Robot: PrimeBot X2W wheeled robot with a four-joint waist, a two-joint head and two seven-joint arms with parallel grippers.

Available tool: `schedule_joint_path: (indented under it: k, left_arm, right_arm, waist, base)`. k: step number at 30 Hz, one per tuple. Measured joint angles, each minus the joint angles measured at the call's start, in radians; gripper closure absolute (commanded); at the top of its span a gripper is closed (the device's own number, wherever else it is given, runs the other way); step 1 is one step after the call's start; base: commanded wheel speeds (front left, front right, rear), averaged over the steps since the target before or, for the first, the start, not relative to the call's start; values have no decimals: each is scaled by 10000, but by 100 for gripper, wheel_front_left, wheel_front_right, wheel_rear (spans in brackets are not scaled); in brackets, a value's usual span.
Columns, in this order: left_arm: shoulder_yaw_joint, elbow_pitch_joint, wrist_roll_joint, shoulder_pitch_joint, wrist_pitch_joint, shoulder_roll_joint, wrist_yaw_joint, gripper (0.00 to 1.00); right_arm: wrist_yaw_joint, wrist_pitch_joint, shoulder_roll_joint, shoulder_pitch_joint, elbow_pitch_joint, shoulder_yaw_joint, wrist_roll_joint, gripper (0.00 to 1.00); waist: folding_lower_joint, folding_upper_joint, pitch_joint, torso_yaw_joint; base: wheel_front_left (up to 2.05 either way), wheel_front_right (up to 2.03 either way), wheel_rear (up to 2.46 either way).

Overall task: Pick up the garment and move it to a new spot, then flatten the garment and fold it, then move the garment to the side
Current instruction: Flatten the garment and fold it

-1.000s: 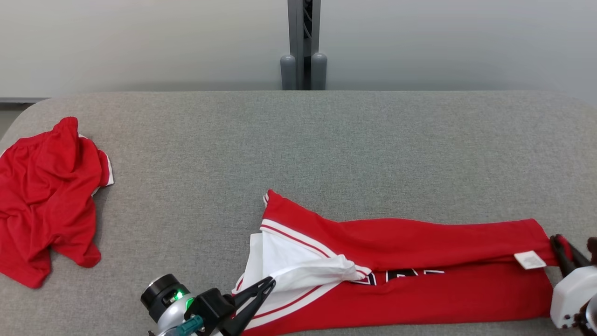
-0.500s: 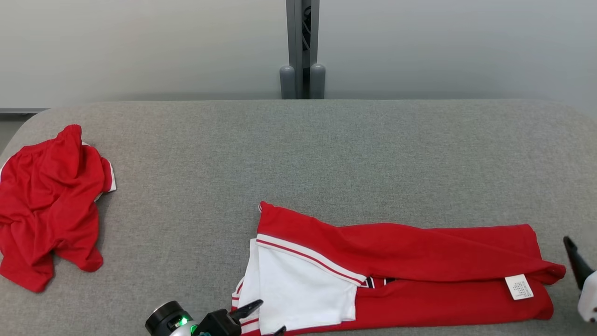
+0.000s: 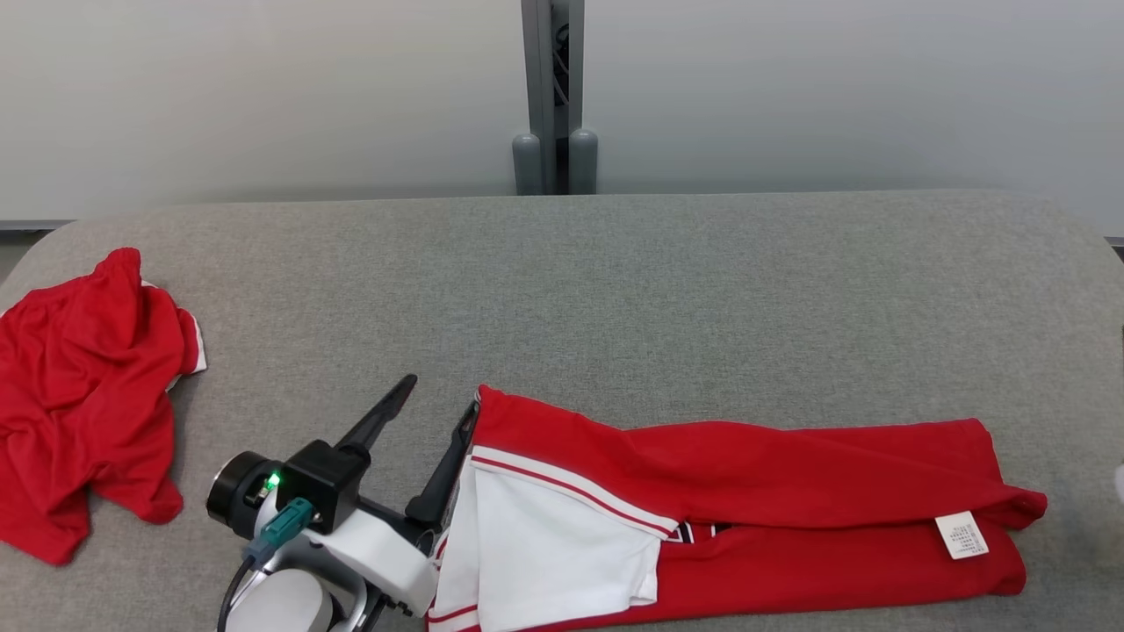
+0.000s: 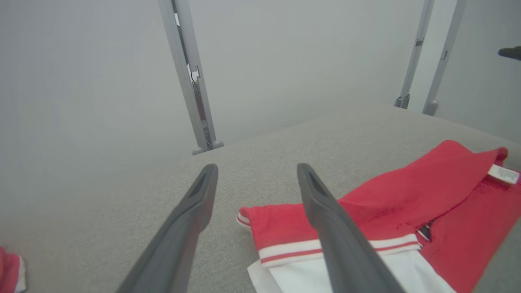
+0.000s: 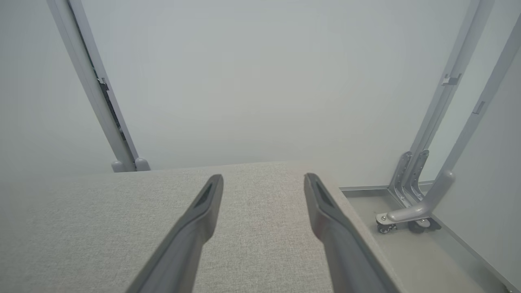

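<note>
Left claw (image 3: 443, 394) rose beside garment (image 3: 790, 465), its edge cut off.

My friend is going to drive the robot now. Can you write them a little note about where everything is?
Left tool: open, empty, close beside the left end of the red jersey.
Right tool: open, empty, above the grey table near its right end.
Jersey: flat at the near edge, folded lengthwise into a long strip.
A crumpled red garment lies far left.
Done: flattened, one fold. Left: probably fold it shorter, then move it aside.
</note>
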Motion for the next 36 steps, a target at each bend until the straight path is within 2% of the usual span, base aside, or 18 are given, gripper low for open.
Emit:
schedule_joint_path:
  k: [5, 10, 14, 18, 20, 27, 30, 36]
  left_arm:
    - [899, 343, 123, -189, -268, -767, 625, 0]
    - [2360, -205, 811, 104, -288, -1584, 792, 0]
    - [3521, -458, 1432, 626, -290, -2249, 669, 0]
    - [4151, -577, 1929, 950, -290, -2587, 420, 0]
    - [4566, -602, 2303, 1228, -290, -2807, 119, 0]
    - [4957, -550, 2773, 1294, -290, -3010, -366, 0]
    - [5016, -543, 2876, 1294, -290, -3020, -489, 0]
    - [4844, -472, 2798, 1268, -290, -3037, -577, 0]
  right_arm:
    - [0, 0, 1151, 1028, -1365, -1308, -637, 0]
    - [0, 0, 2171, 1886, -1954, -1776, -786, 0]
    - [0, 0, 2585, 2253, -2054, -1772, -740, 0]
    - [0, 0, 2731, 2387, -2046, -1741, -656, 0]
    - [0, 0, 2759, 2393, -1998, -1567, -640, 0]
    - [0, 0, 2719, 2384, -1793, -1446, -439, 0]
    - [0, 0, 2681, 2354, -1177, -1273, -263, 0]
    - [0, 58, 2886, 1755, 217, -1141, 1641, 0]
  waist:
    - [0, 0, -20, -142]
    - [0, 0, 36, -319]
    - [0, 0, 108, -461]
    - [0, 0, 159, -546]
    - [0, 0, 204, -604]
    - [0, 0, 266, -561]
    - [0, 0, 315, -484]
    - [0, 0, 570, -260]
  base:
    - [0, 0, 0]
    - [0, 0, 0]
    - [0, 0, 0]
    - [0, 0, 0]
    - [0, 0, 0]
    - [0, 0, 0]
    - [0, 0, 0]
    - [0, 0, 0]
